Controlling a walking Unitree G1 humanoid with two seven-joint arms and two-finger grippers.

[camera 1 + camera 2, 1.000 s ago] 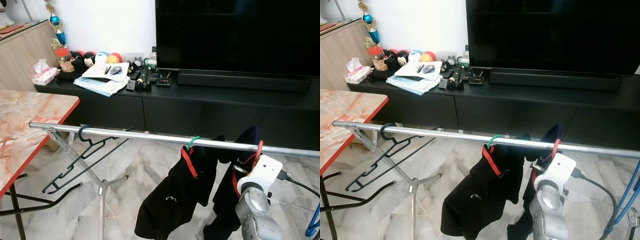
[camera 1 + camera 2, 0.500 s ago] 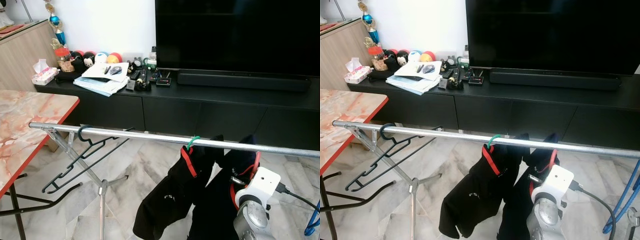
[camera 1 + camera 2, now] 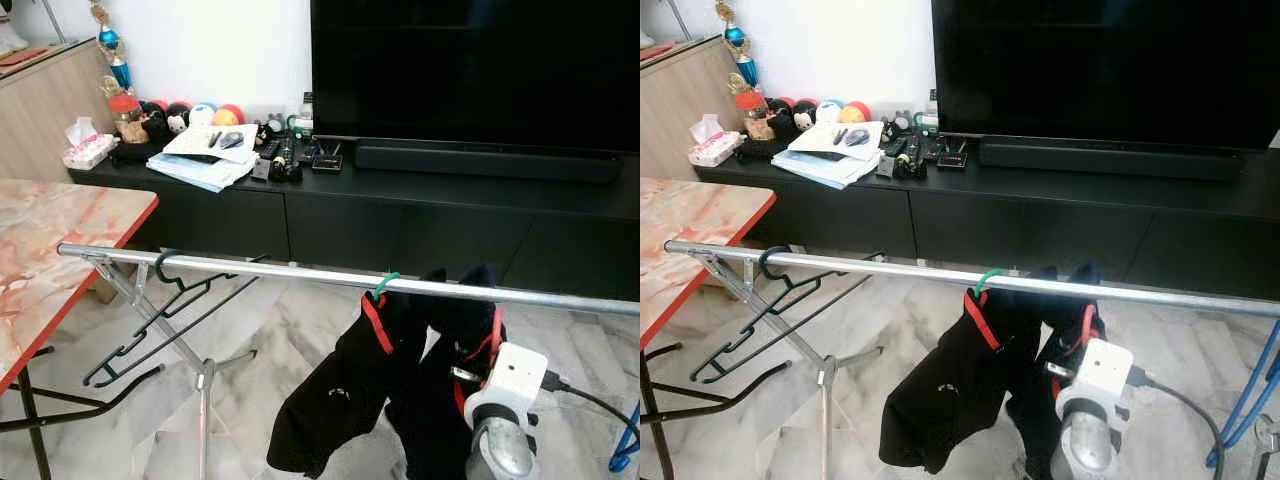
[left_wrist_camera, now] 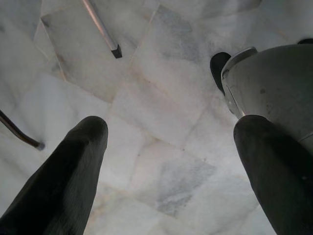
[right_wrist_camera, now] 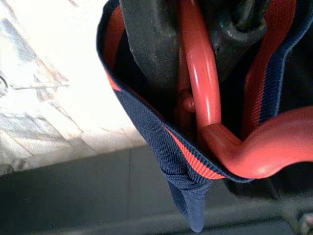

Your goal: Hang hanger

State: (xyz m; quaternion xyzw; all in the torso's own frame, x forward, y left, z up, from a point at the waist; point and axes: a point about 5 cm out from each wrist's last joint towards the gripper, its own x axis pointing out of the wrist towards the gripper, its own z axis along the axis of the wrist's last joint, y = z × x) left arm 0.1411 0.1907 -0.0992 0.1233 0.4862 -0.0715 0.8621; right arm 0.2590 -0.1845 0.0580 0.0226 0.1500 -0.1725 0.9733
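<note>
The right tool point(image 5: 195, 54) is clamped on the red hanger point(image 5: 205, 98), which carries a dark garment point(image 3: 440, 400) just under the rail point(image 3: 300, 273), beside a shirt point(image 3: 340, 400) on a green hanger point(image 3: 385, 284). The left tool point(image 4: 171, 161) hangs wide open above the floor point(image 4: 161, 122).

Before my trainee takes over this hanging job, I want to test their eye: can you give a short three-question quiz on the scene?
1. True or false: the green hanger hooks over the metal rail.
2. What does the right gripper hold? A) the black hanger B) the red hanger C) a tissue box
3. Fill in: the empty black hanger hangs near the rail's ____ end, by the marble table.

Key
1. True; a dark garment hangs from it.
2. B, the red hanger, carrying a navy garment, below the rail.
3. Left.
</note>
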